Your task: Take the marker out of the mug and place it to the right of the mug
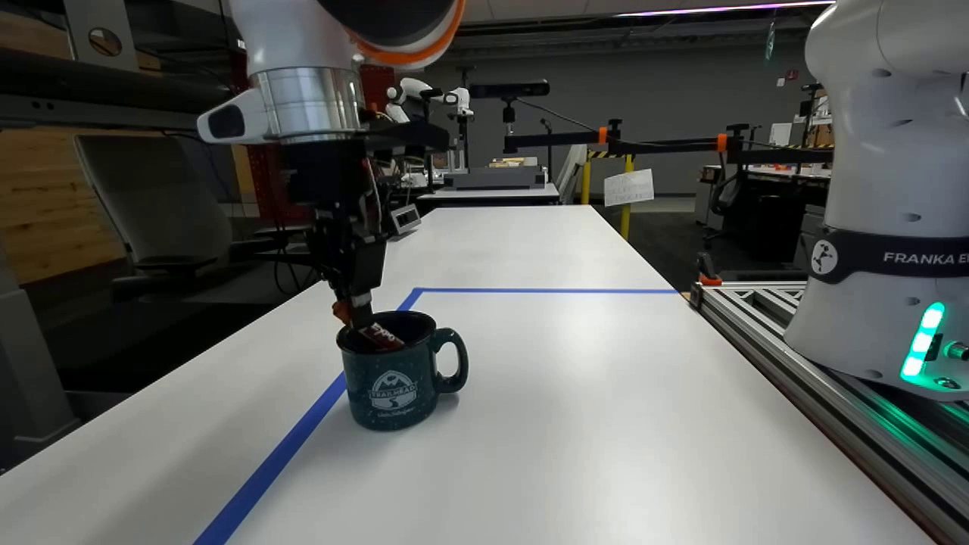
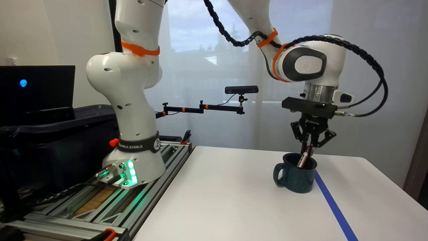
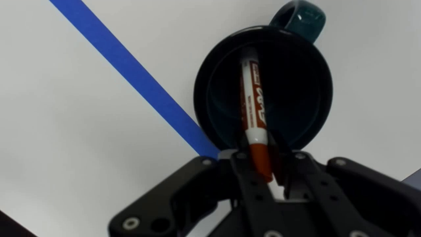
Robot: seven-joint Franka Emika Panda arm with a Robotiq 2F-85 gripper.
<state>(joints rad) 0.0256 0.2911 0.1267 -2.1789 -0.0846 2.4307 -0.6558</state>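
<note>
The mug (image 1: 390,412) stands upright on the white table, dark blue-green and speckled, with a pale emblem and one loop handle. It also shows in an exterior view (image 2: 296,182) and in the wrist view (image 3: 326,89). The marker (image 3: 252,95) is white and reddish with a red-orange cap. It leans inside the mug, its cap end up at the rim; its dark far end lies low in the mug. My gripper (image 3: 261,143) points down at the mug's mouth, its fingertips close together on either side of the marker's cap end. It also shows in both exterior views (image 1: 359,310) (image 2: 308,149).
Blue tape (image 1: 284,446) runs along the table beside and under the mug's edge. The robot base (image 2: 133,167) stands on a metal frame at one table side. A camera on a black arm (image 2: 241,89) reaches out behind the table.
</note>
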